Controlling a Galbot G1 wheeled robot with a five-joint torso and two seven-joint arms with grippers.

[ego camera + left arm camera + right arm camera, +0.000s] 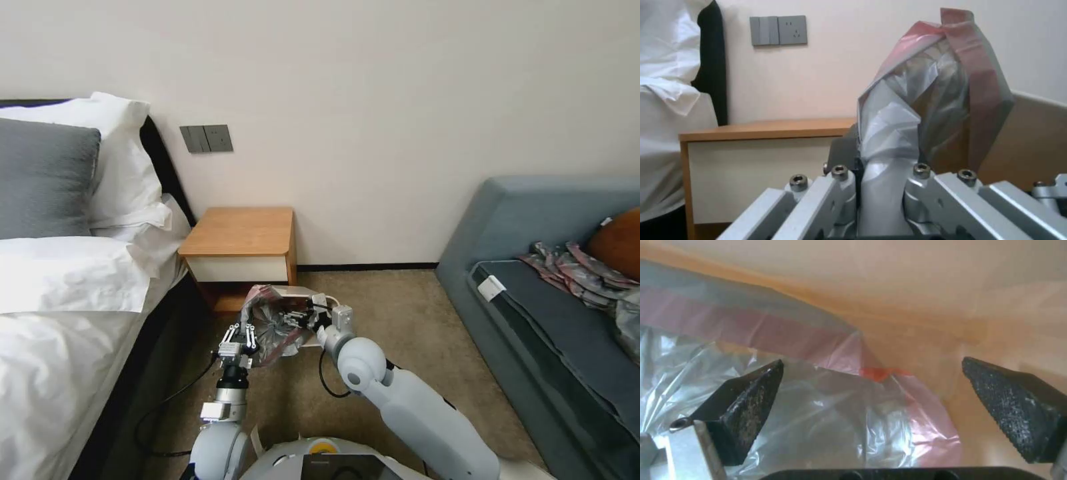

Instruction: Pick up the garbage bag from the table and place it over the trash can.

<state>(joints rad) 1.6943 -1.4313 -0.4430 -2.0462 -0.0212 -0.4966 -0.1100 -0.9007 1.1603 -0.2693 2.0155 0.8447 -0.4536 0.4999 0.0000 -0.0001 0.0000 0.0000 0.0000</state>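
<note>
The garbage bag (272, 325), wrinkly grey film with a pinkish-red rim, hangs bunched between my two grippers, low in front of the table (240, 233). A strip of the cream trash can (298, 291) peeks out just behind the bag. My left gripper (240, 339) is shut on the bag's film; in the left wrist view the bag (929, 110) rises from between its fingers (842, 186). My right gripper (308, 317) is at the bag's right side, open. In the right wrist view its black pads (751, 406) stand wide apart around the bag's rim (826, 350).
A bed (60, 320) with white sheets and pillows runs along the left, close to my left arm. A grey sofa (553, 293) with more garbage bags lies at the right. A black cable (167, 400) trails over the carpet. Open carpet (400, 313) lies between table and sofa.
</note>
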